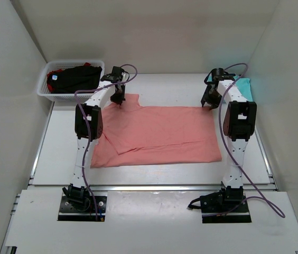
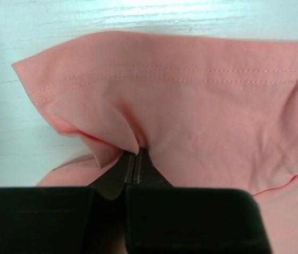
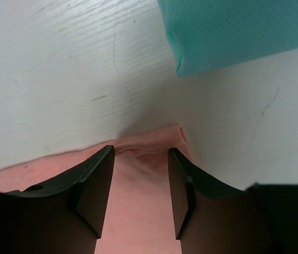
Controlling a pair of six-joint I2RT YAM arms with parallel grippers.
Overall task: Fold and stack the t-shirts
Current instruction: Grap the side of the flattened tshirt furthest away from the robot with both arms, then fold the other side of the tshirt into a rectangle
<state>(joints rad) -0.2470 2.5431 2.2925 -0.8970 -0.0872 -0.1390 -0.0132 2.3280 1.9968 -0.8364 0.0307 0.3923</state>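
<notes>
Salmon-pink t-shirt (image 1: 159, 135) lies spread mid-table. At 10 o'clock the white mesh basket (image 1: 42, 91) holds a black shirt (image 1: 77, 78) over a red one (image 1: 87, 64), which is mostly buried. The left gripper (image 2: 134, 159) is clenched on the pink shirt's hemmed flap at its 11 o'clock corner. The right gripper (image 3: 141, 153), fingers spread, hangs over the 1 o'clock corner. At 2 o'clock a teal shirt (image 1: 247, 87) is partly hidden behind that arm.

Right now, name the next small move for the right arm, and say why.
Probably close the right gripper on the salmon-pink t-shirt: it stands open astride the shirt's far corner, while the left gripper is pinched shut on the sleeve, so both ends would be held for a fold.
</notes>
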